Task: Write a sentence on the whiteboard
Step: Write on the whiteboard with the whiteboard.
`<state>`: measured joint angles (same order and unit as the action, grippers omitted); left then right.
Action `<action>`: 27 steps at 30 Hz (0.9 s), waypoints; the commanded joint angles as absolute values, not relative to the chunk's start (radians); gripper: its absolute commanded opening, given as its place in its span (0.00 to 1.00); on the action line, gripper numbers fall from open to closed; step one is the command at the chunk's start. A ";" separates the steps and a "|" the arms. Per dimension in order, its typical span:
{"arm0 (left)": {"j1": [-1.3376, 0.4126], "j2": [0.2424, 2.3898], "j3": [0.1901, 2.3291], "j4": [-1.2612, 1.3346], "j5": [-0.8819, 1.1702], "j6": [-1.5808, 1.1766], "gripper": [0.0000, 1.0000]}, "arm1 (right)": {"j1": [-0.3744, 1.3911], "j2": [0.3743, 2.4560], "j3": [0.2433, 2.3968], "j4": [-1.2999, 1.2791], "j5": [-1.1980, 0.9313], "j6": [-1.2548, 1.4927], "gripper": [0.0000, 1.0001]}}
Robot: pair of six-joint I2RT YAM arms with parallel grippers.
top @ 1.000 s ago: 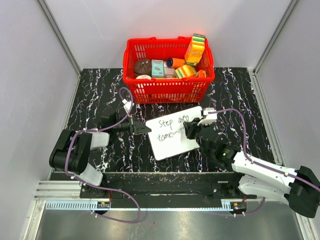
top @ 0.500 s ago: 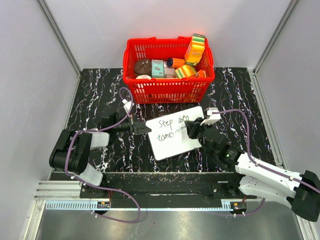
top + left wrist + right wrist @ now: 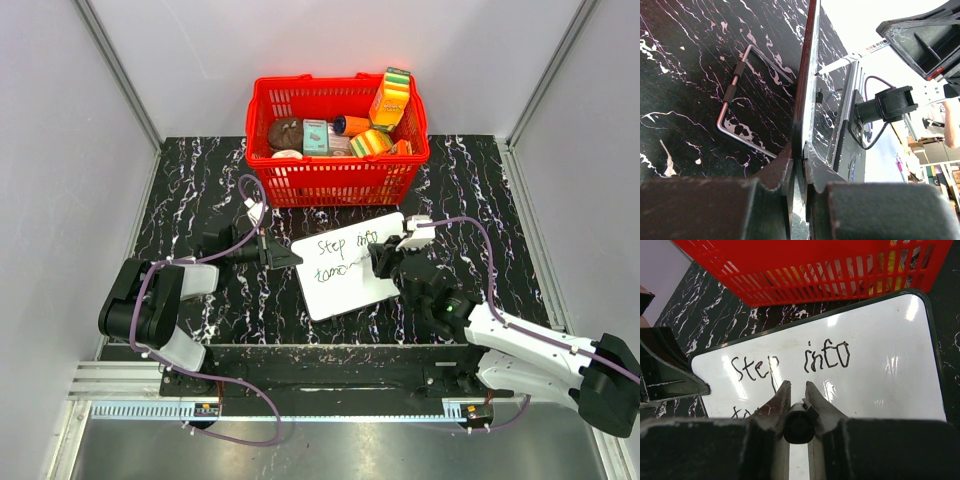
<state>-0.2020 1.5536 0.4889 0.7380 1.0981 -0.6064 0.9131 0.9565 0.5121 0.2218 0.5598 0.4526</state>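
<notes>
Since earlier, right gripper (image 3: pixel 798 390) is back left on the lower line, jaws clamping a black marker (image 3: pixel 798 427); left gripper (image 3: pixel 799 154) pinches the flat white whiteboard (image 3: pixel 880 385) edge by the red plastic basket (image 3: pixel 335 182); handwritten sentence (image 3: pixel 827 357) looks nearly done.

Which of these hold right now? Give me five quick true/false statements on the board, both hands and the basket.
1. The left hand is clamped on the edge of the whiteboard. True.
2. The right hand is open and empty. False: it is shut on a black marker.
3. The top line of the sentence reads "Step into". True.
4. The red basket is empty. False: it holds boxes and other items.
5. The whiteboard is inside the basket. False: it is outside, on the near side of the basket, over the black table.
</notes>
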 commanded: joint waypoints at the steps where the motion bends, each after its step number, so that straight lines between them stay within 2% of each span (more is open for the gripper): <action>1: -0.221 1.574 0.499 0.741 1.077 -0.522 0.00 | 0.905 0.962 0.528 0.255 0.588 0.456 0.00; 27: -0.219 1.572 0.499 0.739 1.077 -0.522 0.00 | 0.905 0.893 0.463 0.176 0.532 0.491 0.00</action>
